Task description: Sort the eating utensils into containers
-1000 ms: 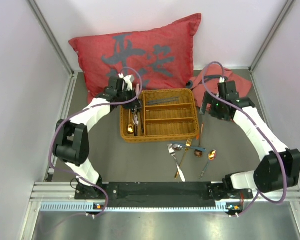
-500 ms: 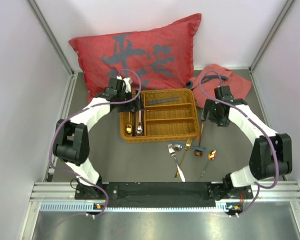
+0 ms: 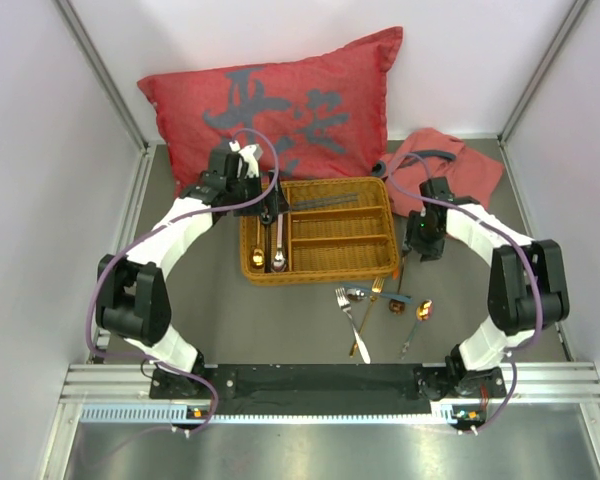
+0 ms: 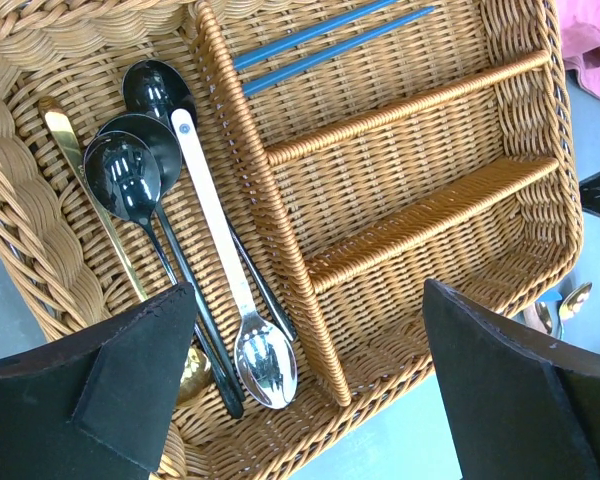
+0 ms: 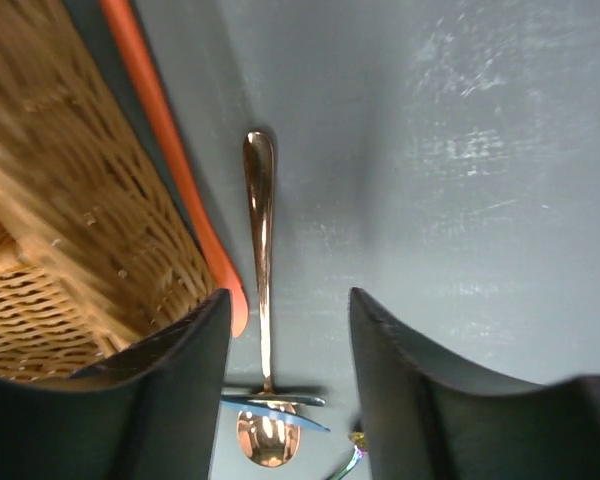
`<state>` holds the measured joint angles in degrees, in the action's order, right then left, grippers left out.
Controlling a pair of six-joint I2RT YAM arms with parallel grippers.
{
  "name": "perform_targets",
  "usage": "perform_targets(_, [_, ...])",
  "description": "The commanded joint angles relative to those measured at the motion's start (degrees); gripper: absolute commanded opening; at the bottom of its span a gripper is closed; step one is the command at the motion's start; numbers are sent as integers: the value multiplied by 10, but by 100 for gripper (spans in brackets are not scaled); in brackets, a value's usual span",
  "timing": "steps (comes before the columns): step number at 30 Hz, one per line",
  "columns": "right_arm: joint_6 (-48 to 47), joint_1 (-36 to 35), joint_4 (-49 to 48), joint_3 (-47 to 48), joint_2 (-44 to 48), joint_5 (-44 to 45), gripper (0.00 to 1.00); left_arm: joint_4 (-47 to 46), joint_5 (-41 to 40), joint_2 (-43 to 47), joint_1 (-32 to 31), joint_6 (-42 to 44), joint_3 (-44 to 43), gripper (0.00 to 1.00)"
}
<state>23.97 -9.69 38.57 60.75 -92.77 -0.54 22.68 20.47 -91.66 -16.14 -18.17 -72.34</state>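
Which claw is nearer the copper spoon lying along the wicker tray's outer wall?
Right. The right claw hovers open directly over the copper spoon; the left claw is above the wicker tray, at its opposite end.

The tray (image 3: 325, 272) is set at the middle of the table (image 3: 220, 320), with a cushion (image 3: 280, 110) propped behind it and a cloth (image 3: 450, 165) behind its right corner. Several spoons (image 4: 216, 245) are laid in the long left compartment, and a pair of chopsticks (image 4: 340, 49) in the rearmost short one. A spoon (image 5: 261, 250) and an orange utensil are laid along the right wall outside; other utensils (image 3: 378, 297) are scattered before the right front corner.
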Motion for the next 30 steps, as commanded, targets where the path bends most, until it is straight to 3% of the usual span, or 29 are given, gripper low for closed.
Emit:
perform_targets(1, [-9,-7,-7,8,-15,-16,48,-21,14,22,2,8,-9,98])
perform_targets(6, [-2,-10,5,-15,10,-3,47,-21,15,30,2,5,3,98])
perform_targets(21, [18,-10,107,-122,204,13,47,-44,75,94,-6,-23,91,98])
perform_targets(30, [103,-16,129,-160,219,-27,50,-67,106,121,-9,-40,108,98])
